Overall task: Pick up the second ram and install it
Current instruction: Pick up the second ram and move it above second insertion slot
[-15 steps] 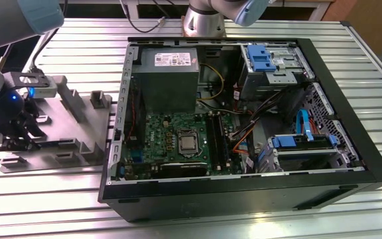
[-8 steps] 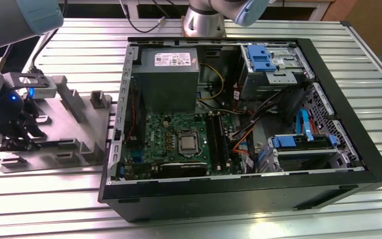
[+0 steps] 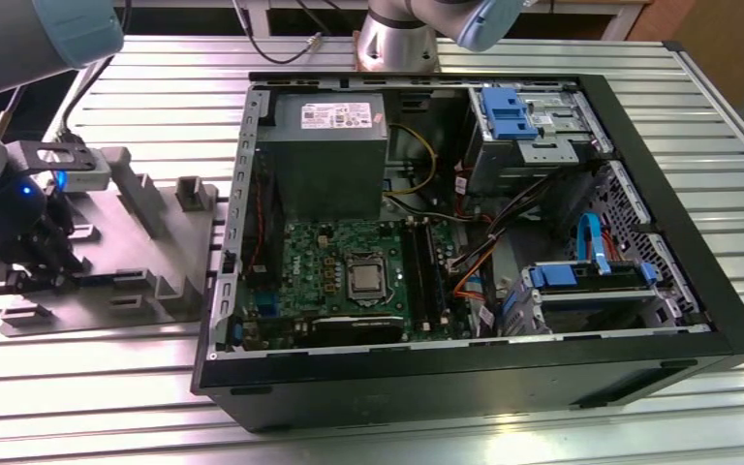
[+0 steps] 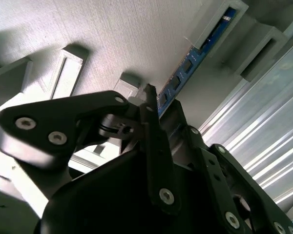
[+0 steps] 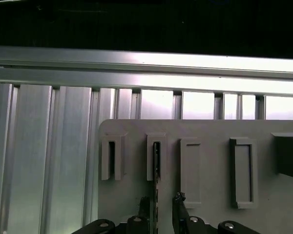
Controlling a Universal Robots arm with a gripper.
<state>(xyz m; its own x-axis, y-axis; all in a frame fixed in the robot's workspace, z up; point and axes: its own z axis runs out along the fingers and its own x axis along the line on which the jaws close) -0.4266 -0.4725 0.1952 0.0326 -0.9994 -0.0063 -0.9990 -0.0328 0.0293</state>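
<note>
On the tray [image 5: 210, 131]: the ram [image 5: 156, 161] stands on edge in a narrow slot, and the second wrist view catches its blue strip and row of black chips [image 4: 185, 68].
Claw [image 5: 161, 204]: low over the tray and spread, one finger on each side of the ram, with no pinch that I can make out.
Done: the claw is lined up on the ram, nothing more.
Left: the ram is not lifted from the tray and not seated in the motherboard [image 3: 346, 262].
Beside the tray: the open computer case [image 3: 476, 373] sits to the exterior view's right of it, both on the slatted metal table [image 3: 88, 387].
Writing: there's a white label [image 3: 340, 116] on the power supply [image 3: 326, 170], well apart from the tray, its print too small to read. Nothing legible on the ram or tray.
</note>
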